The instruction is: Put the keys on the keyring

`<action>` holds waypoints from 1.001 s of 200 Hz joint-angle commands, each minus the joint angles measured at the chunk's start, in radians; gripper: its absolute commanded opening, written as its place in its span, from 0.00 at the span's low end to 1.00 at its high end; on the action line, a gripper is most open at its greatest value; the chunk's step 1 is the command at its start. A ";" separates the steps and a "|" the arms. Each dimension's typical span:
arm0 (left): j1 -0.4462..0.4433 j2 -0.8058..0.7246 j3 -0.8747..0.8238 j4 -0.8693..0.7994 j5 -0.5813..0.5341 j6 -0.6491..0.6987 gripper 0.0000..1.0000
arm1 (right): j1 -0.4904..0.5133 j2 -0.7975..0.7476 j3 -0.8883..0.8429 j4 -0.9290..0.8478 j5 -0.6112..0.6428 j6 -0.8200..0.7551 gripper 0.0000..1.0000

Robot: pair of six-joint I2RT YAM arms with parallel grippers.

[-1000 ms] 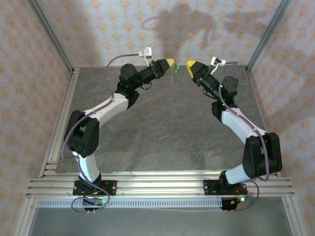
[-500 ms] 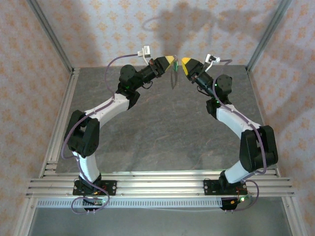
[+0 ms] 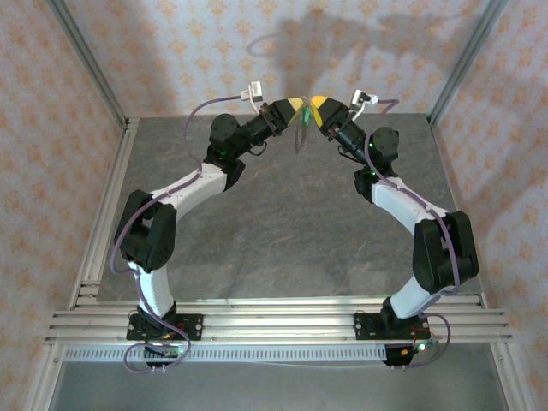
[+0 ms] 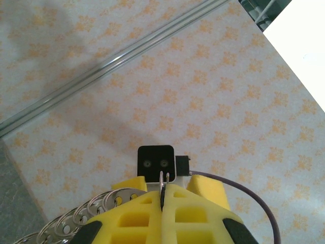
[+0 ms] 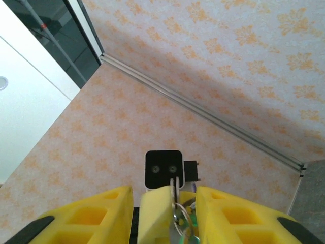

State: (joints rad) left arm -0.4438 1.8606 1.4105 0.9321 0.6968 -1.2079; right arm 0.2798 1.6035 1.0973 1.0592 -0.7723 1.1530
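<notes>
– Left gripper (image 4: 161, 199), bottom centre of its wrist view, pinches the keyring (image 4: 161, 179) edge-on; silvery links (image 4: 96, 207) trail to the lower left.
– And the right gripper (image 5: 165, 206)?
– Its jaws stand apart, straddling that tip, gripping nothing. The key (image 5: 189, 235) shows as a green speck at the bottom edge, just under the keyring; whether it is threaded cannot be told.
– How does it handle?
– Probably light, thin and slick; the keyring is stiff wire, the links floppy and prone to swing. The key's plastic head looks the safest hold, taken flat across its faces.
</notes>
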 commanded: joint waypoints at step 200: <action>-0.011 0.003 0.033 0.045 -0.019 -0.007 0.00 | -0.005 -0.070 -0.099 0.078 -0.015 -0.023 0.33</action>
State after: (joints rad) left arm -0.4519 1.8641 1.4109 0.9321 0.6930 -1.2079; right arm 0.2852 1.5734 1.0157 1.0904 -0.7837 1.1515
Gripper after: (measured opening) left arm 0.042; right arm 0.339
